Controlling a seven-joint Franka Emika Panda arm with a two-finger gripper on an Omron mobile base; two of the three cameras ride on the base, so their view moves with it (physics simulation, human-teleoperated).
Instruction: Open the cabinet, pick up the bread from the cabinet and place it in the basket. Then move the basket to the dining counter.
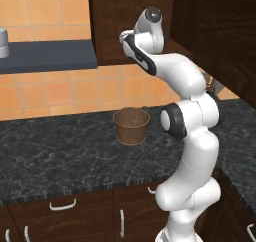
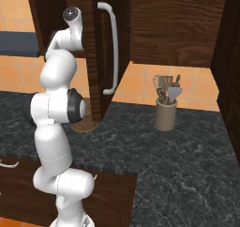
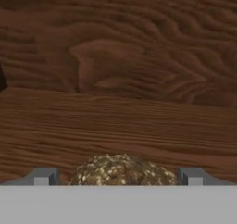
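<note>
On the far left of the left base view a dark shelf hangs on the orange tiled wall, and a grey cylinder stands at its left end. Below runs the black marbled counter, with the low cabinets under it. The basket stands upright on that counter, near the wall and just left of my arm. My arm rises at the right and bends back up toward the cabinet.

In the right base view my arm stands at the left, and its upper end reaches in beside the cabinet's opened door, whose long silver handle runs vertically. The basket's base peeks out behind my elbow. Further right, the tan utensil crock stands on the counter, well apart from the basket.

In the hand view my two fingertips stand apart, one at each side of the bread, a seeded, rounded loaf that lies on the cabinet's wooden shelf floor with the wood back wall behind it. My gripper is spread around the bread; I cannot tell whether the pads touch it.
</note>
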